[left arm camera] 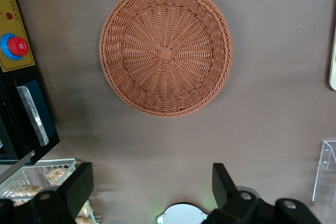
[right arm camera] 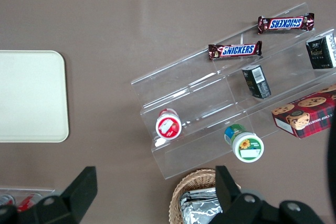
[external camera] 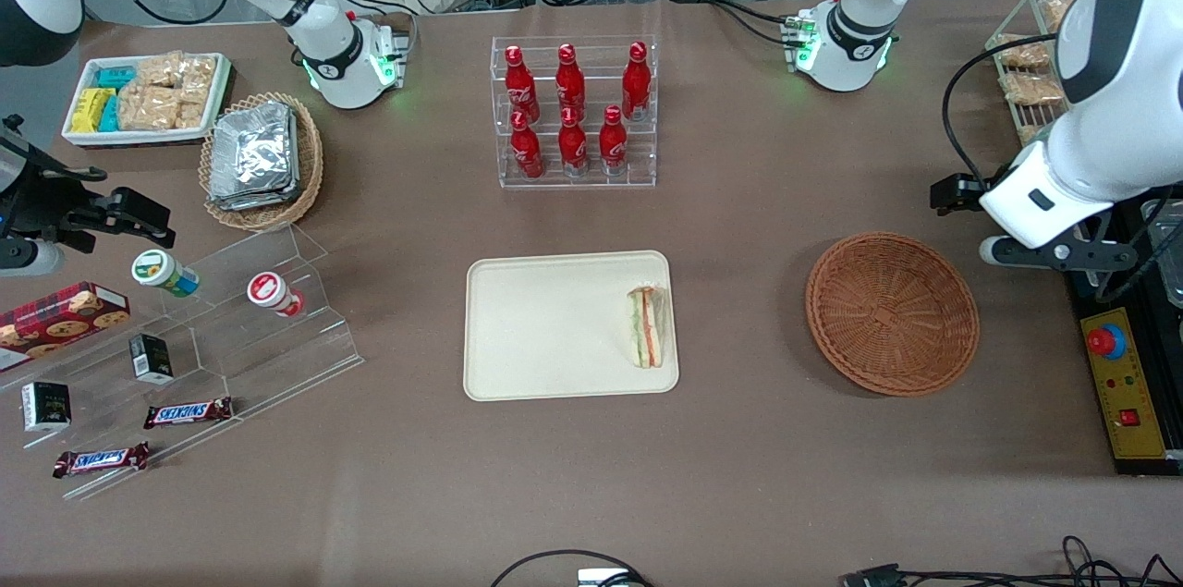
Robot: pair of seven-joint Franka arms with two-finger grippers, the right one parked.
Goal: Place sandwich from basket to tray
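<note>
On the brown tabletop (external camera: 739, 310), the sandwich (external camera: 648, 325) is lying on the tray (external camera: 536, 328); the gripper (left arm camera: 152, 182) is hovering above the table beside the empty basket (left arm camera: 166, 49), fingers (left arm camera: 79, 184) wide open, holding nothing.

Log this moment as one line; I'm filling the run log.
sandwich: on tray | basket: empty | gripper: open, above table beside basket, holding nothing

- The front view looks steeply down from high up over the whole table, taking in the tray (external camera: 554, 328) and basket (external camera: 892, 312).
- The left wrist view looks straight down past the open gripper (left arm camera: 152, 186), beside that basket (left arm camera: 166, 49).
- The right wrist view looks down on the acrylic stand (right arm camera: 231, 103), sharing the tray (right arm camera: 31, 95).
</note>
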